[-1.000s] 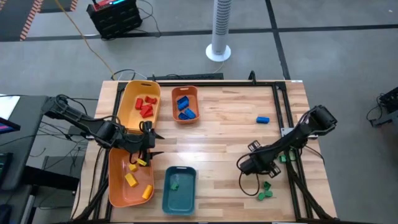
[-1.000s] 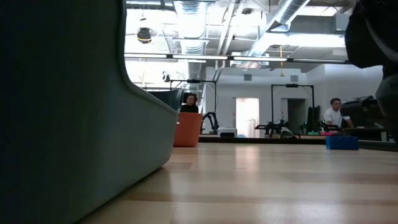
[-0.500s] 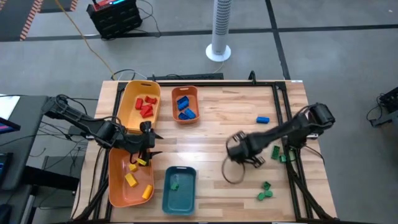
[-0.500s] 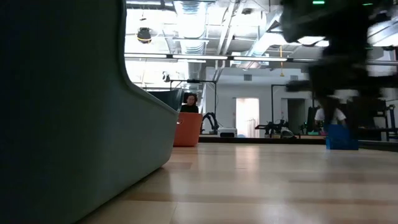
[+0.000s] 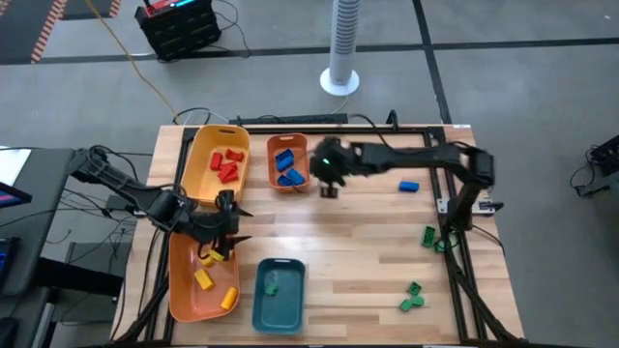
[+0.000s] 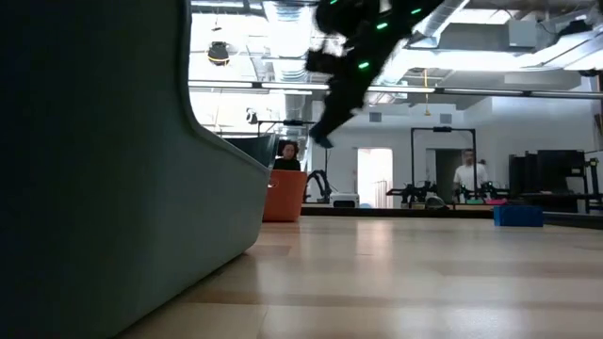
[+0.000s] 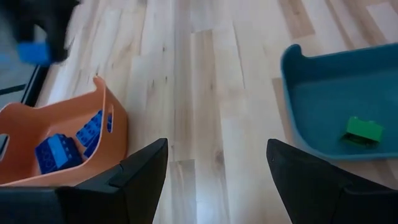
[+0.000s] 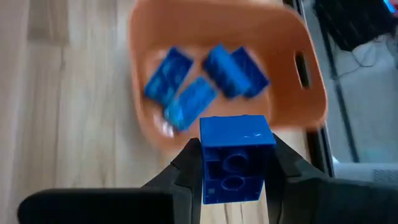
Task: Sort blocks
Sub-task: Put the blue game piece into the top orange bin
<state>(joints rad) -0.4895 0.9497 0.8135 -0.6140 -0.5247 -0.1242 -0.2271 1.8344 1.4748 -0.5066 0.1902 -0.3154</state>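
Your right gripper (image 5: 330,174) is clamped on a blue block (image 8: 236,158); the wrist view shows both fingers (image 8: 186,168) pressed against the block's sides, its hollow underside facing the camera. Seen from above, the gripper hangs just beside the small orange tray (image 5: 287,145), on the side toward the table's middle. That tray already has approx. four blue blocks (image 8: 205,78) in it.

Your left gripper (image 5: 226,242) sits over the near orange tray (image 5: 182,290), at its edge toward the table centre. Its fingers (image 7: 140,171) are spread wide w/ nothing between them. Just under it lies a yellow block (image 5: 221,251); you can't tell whether a finger touches it. More yellow blocks (image 5: 203,279) lie in the same tray.

Other blocks: red ones (image 5: 228,162) in the far yellow tray (image 5: 205,145); one green block (image 7: 364,130) in the teal tray (image 5: 279,307); one loose blue block (image 5: 409,186) on the wooden table (image 5: 368,242), well apart from the trays; a few green blocks (image 5: 413,296) loose near the table's right edge.

In the low view, a person (image 6: 466,174) stands far off in the room.
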